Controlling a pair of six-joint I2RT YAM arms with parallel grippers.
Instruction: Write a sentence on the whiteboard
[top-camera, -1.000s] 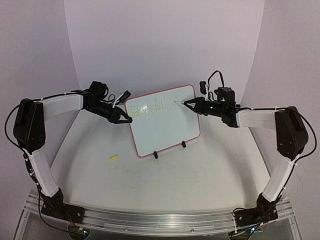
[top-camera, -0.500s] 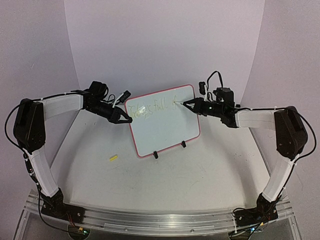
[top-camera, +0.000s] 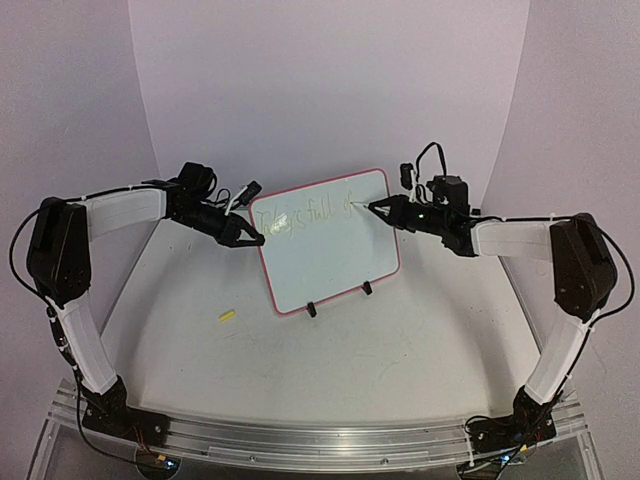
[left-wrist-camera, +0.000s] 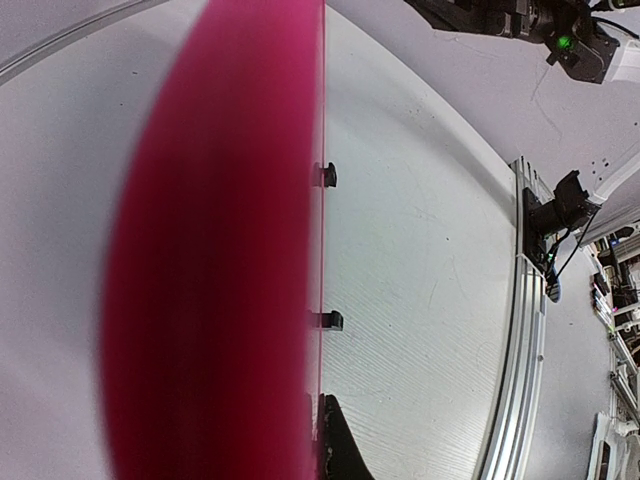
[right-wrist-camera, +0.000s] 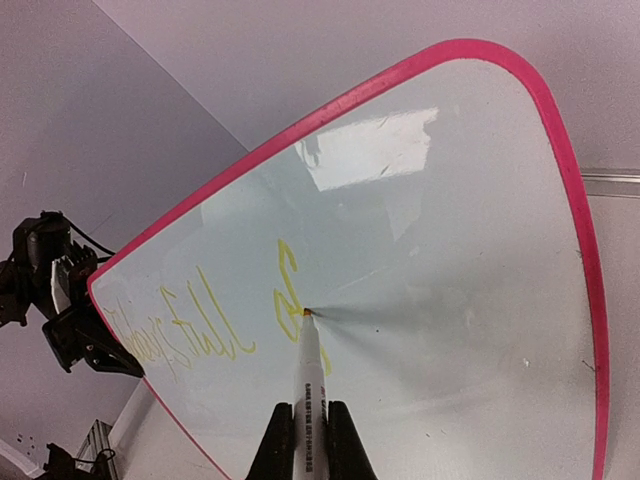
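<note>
- The whiteboard (top-camera: 330, 262) stands tilted back on its two black clip feet (top-camera: 312, 309) in the middle of the tabletop (top-camera: 380, 370), between the two arms.
- The left jaws are closed on the board's left red edge, near its top corner.
- The right jaws grip a white marker (right-wrist-camera: 309, 395), and its tip touches the board's upper right area.
- The sentence (top-camera: 300, 218), in faint yellow cursive, runs along the top and ends in a looping letter just beside the marker tip.
</note>
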